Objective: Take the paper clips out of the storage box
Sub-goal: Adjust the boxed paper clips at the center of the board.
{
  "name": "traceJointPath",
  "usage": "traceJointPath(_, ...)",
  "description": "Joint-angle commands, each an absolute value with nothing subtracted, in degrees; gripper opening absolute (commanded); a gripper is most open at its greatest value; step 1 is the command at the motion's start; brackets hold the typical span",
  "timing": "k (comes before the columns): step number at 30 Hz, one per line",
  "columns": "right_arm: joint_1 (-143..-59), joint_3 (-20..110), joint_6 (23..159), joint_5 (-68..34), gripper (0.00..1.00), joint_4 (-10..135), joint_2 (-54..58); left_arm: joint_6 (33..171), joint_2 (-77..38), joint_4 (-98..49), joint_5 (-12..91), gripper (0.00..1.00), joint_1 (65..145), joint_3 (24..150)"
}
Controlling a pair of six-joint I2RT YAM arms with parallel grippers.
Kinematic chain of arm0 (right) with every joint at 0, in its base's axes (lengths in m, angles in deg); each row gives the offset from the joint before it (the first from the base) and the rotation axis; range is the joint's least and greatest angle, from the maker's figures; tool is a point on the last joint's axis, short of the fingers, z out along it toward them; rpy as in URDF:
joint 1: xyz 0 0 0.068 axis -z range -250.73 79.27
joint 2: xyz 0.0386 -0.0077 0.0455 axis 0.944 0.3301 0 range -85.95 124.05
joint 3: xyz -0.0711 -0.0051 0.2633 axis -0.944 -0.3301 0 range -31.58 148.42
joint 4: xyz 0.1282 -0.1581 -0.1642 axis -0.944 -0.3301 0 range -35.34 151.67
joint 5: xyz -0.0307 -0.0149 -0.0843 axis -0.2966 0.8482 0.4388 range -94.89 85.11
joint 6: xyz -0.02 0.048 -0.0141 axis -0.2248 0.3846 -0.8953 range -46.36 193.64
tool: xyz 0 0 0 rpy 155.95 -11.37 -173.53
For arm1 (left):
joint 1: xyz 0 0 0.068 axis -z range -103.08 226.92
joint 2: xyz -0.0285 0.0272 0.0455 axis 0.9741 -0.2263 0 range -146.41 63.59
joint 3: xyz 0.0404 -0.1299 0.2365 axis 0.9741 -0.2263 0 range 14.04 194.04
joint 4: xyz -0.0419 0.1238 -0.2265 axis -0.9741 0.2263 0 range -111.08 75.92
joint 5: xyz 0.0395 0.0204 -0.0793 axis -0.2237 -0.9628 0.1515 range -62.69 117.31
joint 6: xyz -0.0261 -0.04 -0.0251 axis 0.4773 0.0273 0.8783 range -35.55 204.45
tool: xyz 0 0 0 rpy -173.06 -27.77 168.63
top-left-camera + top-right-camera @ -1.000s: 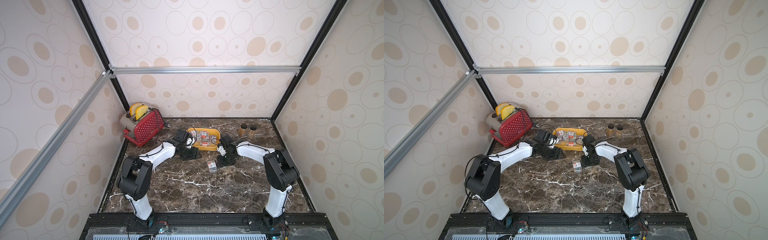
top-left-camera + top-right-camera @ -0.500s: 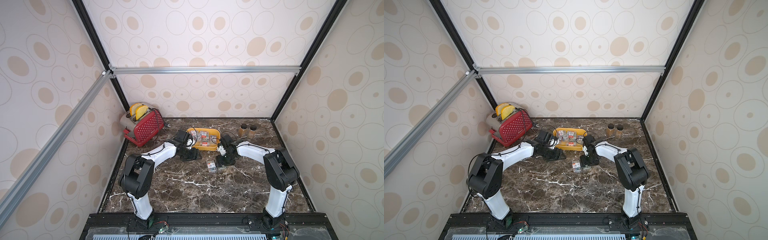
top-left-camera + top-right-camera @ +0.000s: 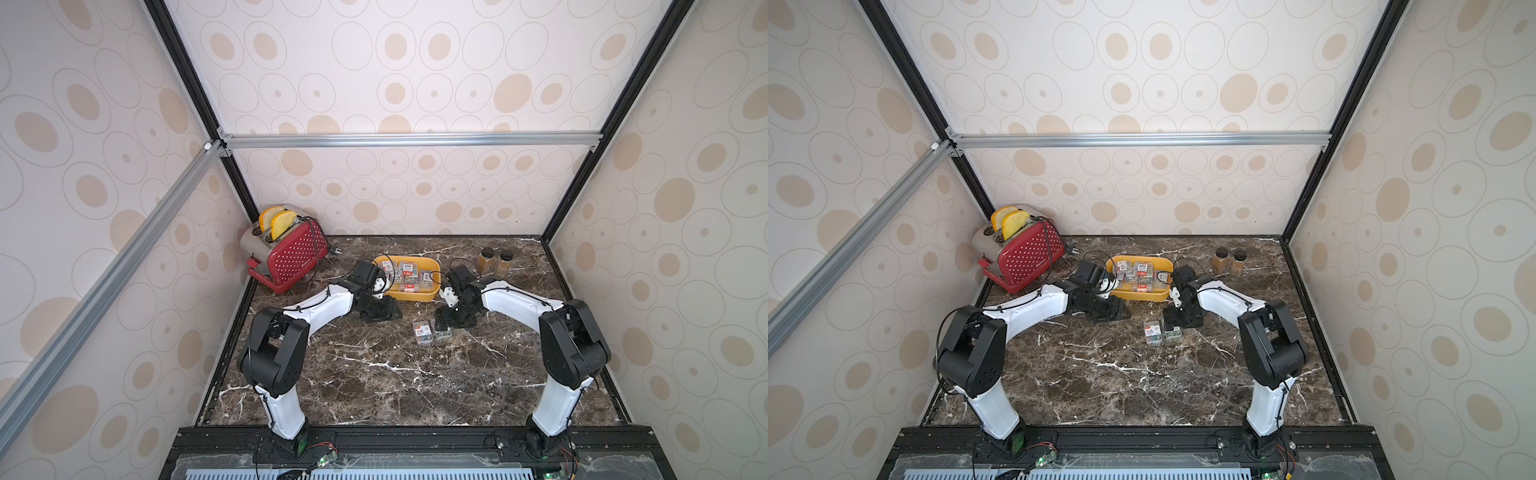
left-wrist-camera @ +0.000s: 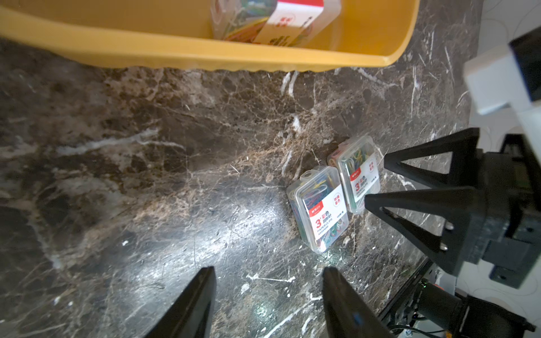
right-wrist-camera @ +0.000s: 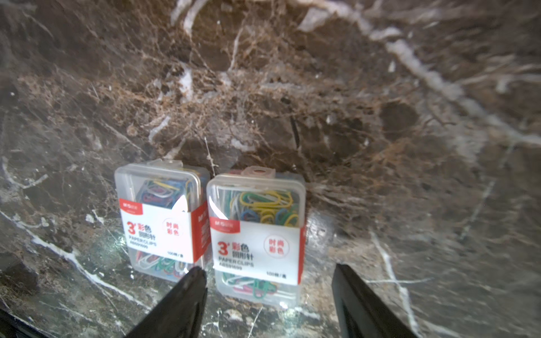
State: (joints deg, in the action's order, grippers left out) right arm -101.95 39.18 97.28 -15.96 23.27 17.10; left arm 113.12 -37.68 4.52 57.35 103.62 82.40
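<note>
The yellow storage box (image 3: 409, 297) stands at the back middle with several clear boxes of paper clips (image 3: 409, 272) inside. Two more clip boxes (image 5: 159, 216) (image 5: 256, 234) lie flat, side by side, on the marble in front of it, in both top views (image 3: 1153, 332). My right gripper (image 5: 268, 267) is open just over the nearer one, fingers apart and not touching it. My left gripper (image 4: 268, 269) is open above bare marble, in front of the storage box's rim (image 4: 205, 52), empty. It faces the two boxes (image 4: 320, 209) and the right gripper (image 4: 376, 181).
A red toaster (image 3: 286, 253) with two bread slices sits at the back left. Two brown black-capped jars (image 3: 494, 259) stand at the back right. Patterned walls and black frame posts close in the marble table on three sides.
My right gripper has opened and let go of a second clip box beside the one lying there before. The left arm has hardly moved.
</note>
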Motion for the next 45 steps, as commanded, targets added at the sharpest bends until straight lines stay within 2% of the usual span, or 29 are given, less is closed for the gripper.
traceJointPath(1,-101.23,40.80,96.10,-14.77,0.74,21.06,13.54,112.95,-38.24,3.83,56.84,0.53,103.99,82.86)
traceJointPath(9,-97.95,41.06,94.57,-13.27,0.72,19.96,13.18,113.94,-37.99,3.21,56.77,0.36,103.95,80.76)
traceJointPath(18,-95.69,43.07,93.15,-11.60,0.51,19.39,18.60,115.48,-38.57,0.65,57.51,0.24,105.06,76.99)
traceJointPath(45,-98.33,42.10,93.28,-14.77,0.49,21.42,24.27,113.61,-48.63,2.73,59.93,0.25,109.09,85.05)
